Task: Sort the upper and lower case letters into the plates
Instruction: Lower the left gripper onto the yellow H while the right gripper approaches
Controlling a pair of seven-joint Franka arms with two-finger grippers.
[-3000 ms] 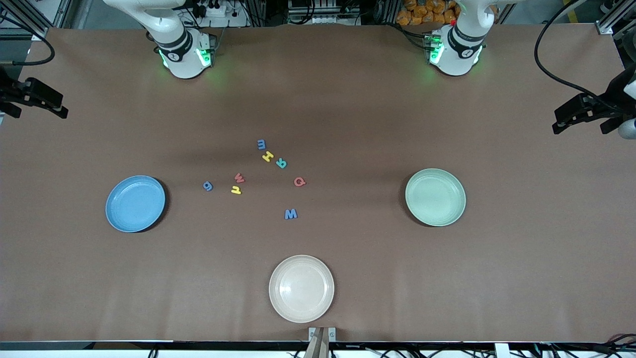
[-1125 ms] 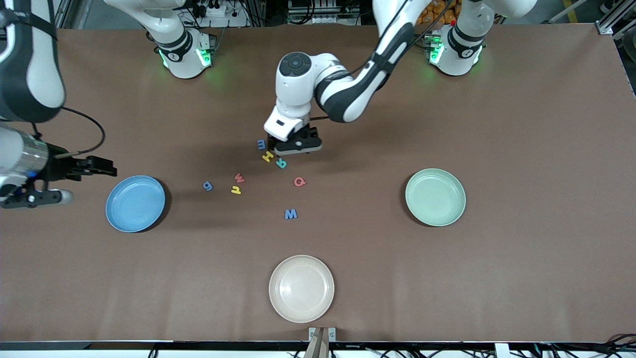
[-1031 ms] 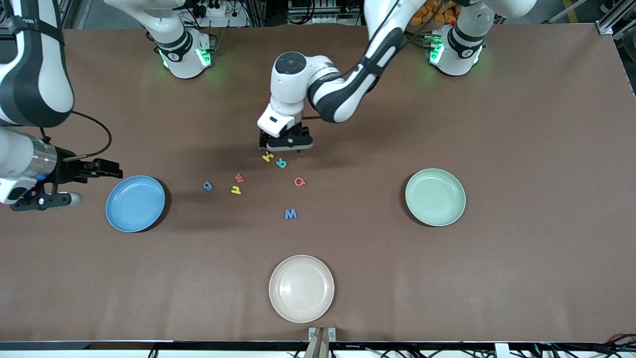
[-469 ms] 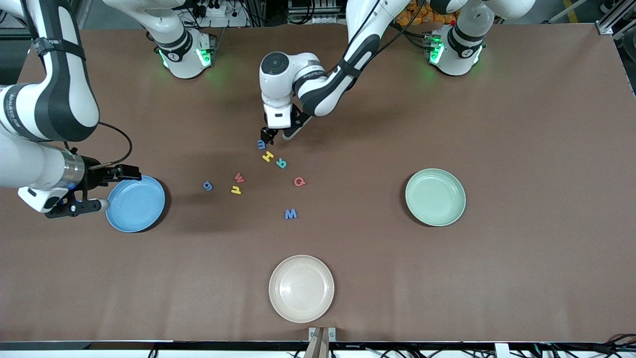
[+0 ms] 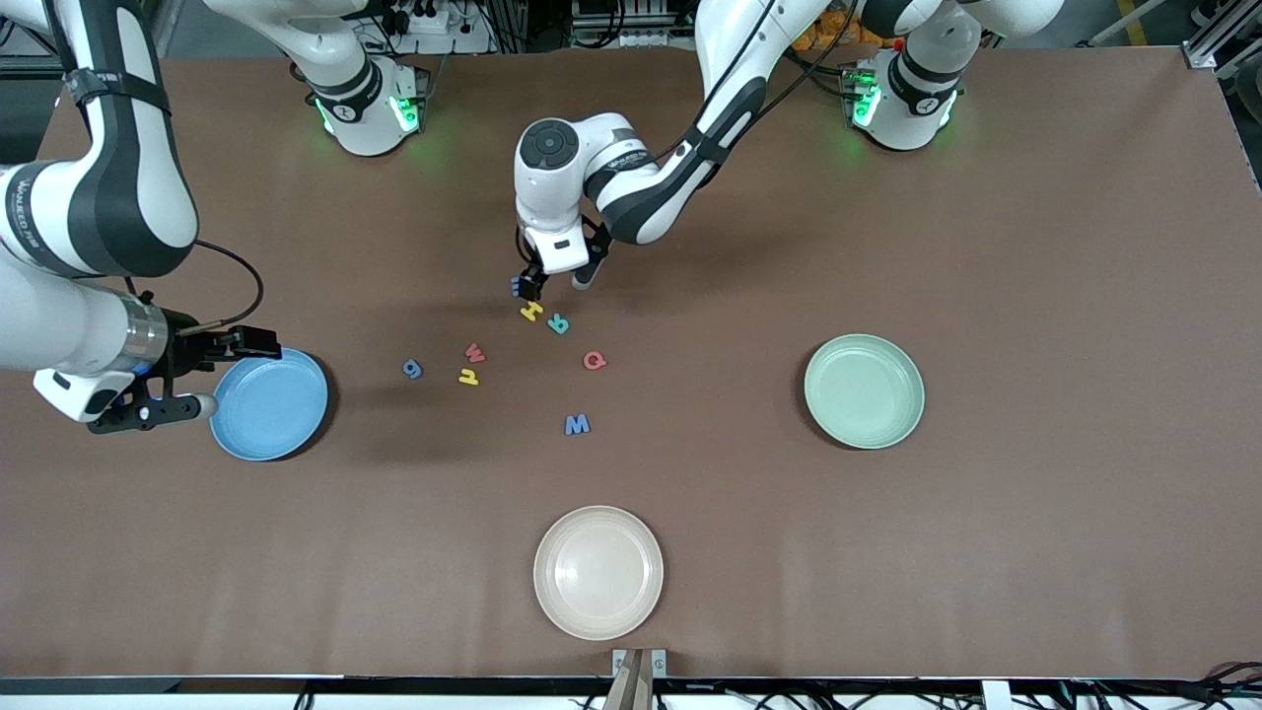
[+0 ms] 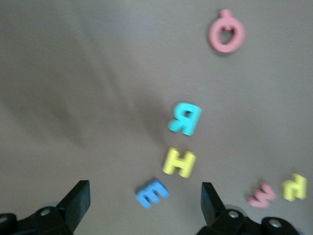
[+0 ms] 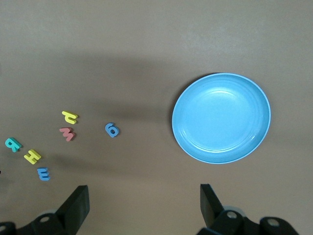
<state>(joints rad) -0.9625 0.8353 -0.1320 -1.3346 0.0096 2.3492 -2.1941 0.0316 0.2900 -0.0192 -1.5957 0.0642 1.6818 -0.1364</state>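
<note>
Eight small foam letters lie mid-table: blue m (image 5: 515,287), yellow H (image 5: 531,311), teal R (image 5: 558,322), red Q (image 5: 594,361), red w (image 5: 474,352), a yellow letter (image 5: 468,376), blue g (image 5: 412,369), blue W (image 5: 577,424). My left gripper (image 5: 557,283) is open, low over the blue m (image 6: 152,192), which lies on the table below its fingers (image 6: 78,196). The bright blue plate (image 5: 268,403) and the mint plate (image 5: 864,390) hold nothing. My right gripper (image 5: 219,375) hangs open over the table at the blue plate's (image 7: 221,117) rim, holding nothing.
A cream plate (image 5: 597,572) sits near the table's front edge, nearer the camera than the letters. The left arm's forearm (image 5: 680,168) stretches over the table from its base toward the letter cluster.
The left gripper has turned and come down above the blue m. The right gripper has slid toward the blue plate and stopped at its rim. No letter has moved.
</note>
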